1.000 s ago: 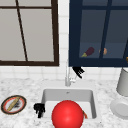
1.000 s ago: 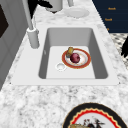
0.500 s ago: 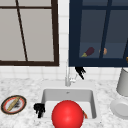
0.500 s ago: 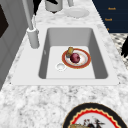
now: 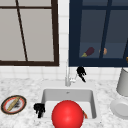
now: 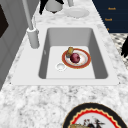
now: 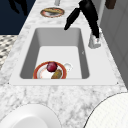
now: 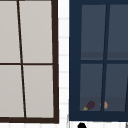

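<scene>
1. The right hand hangs in the air just beside the faucet, up at the back of the sink. In the right side view the same hand sits right over the faucet base, with its fingers loose and pointing downward, spread a bit and holding nothing. Can't tell if a fingertip actually touches the faucet.

2. The left hand floats at the front left corner of the sink, over the table. Its fingers dangle down; honestly can't tell if they're curled or straight.

3. Down in the basin, below and in front of the right hand's fingers, there's a red-rimmed plate with a dark red round fruit on it and a brownish piece of food touching the fruit. The drain is just beside the plate.

4. In the front view a big red ball covers the front of the sink, just right of the left hand's fingers.

5. Left of the left hand's fingers, a patterned plate lies on the table with something stick-like on it.

6. Far right of the right hand's fingers: a white plate and a grey pot on the table.

7. Behind the glass of the dark blue cabinet, above the right hand's fingers, an eggplant lies on a shelf.
</scene>
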